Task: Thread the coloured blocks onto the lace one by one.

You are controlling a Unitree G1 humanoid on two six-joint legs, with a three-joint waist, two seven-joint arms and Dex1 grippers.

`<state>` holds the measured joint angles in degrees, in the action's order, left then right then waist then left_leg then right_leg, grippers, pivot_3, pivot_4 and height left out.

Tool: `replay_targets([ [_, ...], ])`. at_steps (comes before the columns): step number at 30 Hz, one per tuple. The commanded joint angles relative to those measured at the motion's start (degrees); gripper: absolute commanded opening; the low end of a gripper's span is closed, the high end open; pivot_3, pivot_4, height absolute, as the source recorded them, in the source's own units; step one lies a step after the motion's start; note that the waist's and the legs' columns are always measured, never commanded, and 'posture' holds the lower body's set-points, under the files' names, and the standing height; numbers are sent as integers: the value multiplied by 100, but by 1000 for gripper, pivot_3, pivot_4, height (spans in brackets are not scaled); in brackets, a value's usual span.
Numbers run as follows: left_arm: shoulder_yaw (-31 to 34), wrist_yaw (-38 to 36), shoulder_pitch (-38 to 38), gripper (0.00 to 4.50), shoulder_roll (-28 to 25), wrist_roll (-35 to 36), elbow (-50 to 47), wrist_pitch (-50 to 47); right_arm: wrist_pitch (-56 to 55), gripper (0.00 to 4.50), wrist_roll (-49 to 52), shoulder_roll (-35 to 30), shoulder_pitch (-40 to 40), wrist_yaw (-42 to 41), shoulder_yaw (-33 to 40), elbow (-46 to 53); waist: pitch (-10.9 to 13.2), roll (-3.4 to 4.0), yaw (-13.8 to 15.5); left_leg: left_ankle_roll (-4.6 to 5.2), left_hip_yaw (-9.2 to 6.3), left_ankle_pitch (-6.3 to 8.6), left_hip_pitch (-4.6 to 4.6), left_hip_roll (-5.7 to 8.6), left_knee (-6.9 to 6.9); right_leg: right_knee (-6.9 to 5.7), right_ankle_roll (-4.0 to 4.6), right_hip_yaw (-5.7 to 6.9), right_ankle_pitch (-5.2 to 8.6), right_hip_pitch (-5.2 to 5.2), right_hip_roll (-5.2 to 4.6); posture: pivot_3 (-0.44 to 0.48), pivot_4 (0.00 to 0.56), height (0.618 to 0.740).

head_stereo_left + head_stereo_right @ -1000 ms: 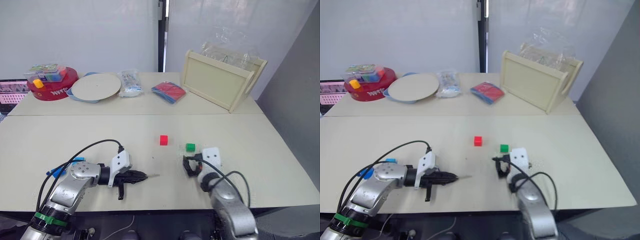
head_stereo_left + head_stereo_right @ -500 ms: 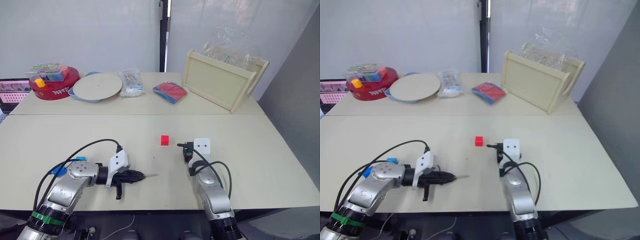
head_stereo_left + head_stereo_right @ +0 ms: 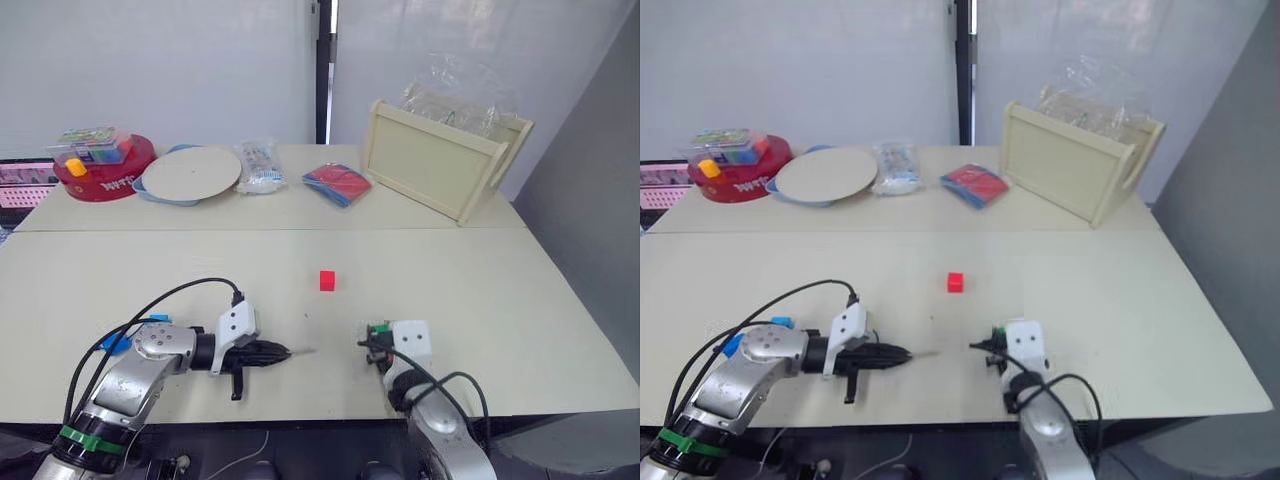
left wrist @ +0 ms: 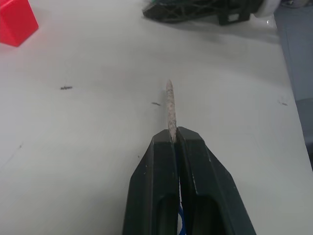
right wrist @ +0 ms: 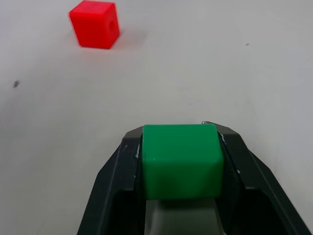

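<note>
My left gripper (image 4: 176,134) is shut on the lace, whose pale stiff tip (image 4: 169,107) sticks out past the fingertips, low over the table and pointing at my right gripper (image 3: 371,340). The right gripper is shut on the green block (image 5: 181,159), which sits squarely between its fingers just above the table near the front edge. The red block (image 3: 327,280) lies loose on the table farther back, between the two grippers. Two small blue pieces (image 3: 115,343) show beside my left forearm. The rest of the lace is hidden behind the left fingers.
Along the back of the table stand a red round tin (image 3: 105,172), a pale plate (image 3: 192,172), a plastic bag (image 3: 258,165), a flat red-and-blue packet (image 3: 337,183) and a tilted wooden tray (image 3: 440,160). A black cable (image 3: 175,295) loops over my left arm.
My right gripper reached forward to the green block, shut on it and drew it back toward the table's front edge. The left gripper and lace tip stayed put.
</note>
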<state>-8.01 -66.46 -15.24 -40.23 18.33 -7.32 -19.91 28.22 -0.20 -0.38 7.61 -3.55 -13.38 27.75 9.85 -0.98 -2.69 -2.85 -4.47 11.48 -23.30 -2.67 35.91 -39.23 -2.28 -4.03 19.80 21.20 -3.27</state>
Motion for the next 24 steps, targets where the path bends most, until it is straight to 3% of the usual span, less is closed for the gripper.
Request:
replay_targets([
  [1,-14,17,-73,0,39,31,-109,2,204,1219,281,-8,-122,-354,-211,-61,0,0,-14,0,0,0,3,0,0,0,0,0,0,-2,0,0,150,740],
  [7,-50,52,-86,0,43,38,-203,-70,573,1219,392,-5,-200,-511,-188,-234,-6,-9,-26,0,0,0,4,-5,-1,0,0,0,0,-1,5,0,150,740],
  [9,-43,64,-84,0,29,43,-216,-86,443,2274,368,-77,-281,-580,-192,-257,-7,-11,-27,0,0,0,5,-6,-2,0,0,0,0,-2,6,0,150,740],
  [13,9,114,-90,0,17,77,-275,-164,275,3620,563,-358,-424,-936,33,-27,-7,-11,-11,0,1,0,3,-5,-1,0,0,0,0,-2,5,0,150,740],
  [15,23,143,-92,0,26,68,-289,-183,376,4303,834,-865,-677,-1533,216,201,-6,-10,10,0,1,0,2,-4,0,1,0,0,0,-2,5,0,150,740],
  [19,22,224,-75,0,61,66,-348,-203,663,4408,1687,-2198,-1446,-3142,549,229,-4,-9,24,0,1,0,-5,6,12,2,0,1,0,-5,-5,0,150,740],
  [24,-10,303,-28,0,100,68,-441,-229,337,4408,2216,-3582,-2568,-5367,410,-825,-2,-8,13,4,-1,2,-2,3,8,9,0,4,0,-10,0,0,150,740],
])
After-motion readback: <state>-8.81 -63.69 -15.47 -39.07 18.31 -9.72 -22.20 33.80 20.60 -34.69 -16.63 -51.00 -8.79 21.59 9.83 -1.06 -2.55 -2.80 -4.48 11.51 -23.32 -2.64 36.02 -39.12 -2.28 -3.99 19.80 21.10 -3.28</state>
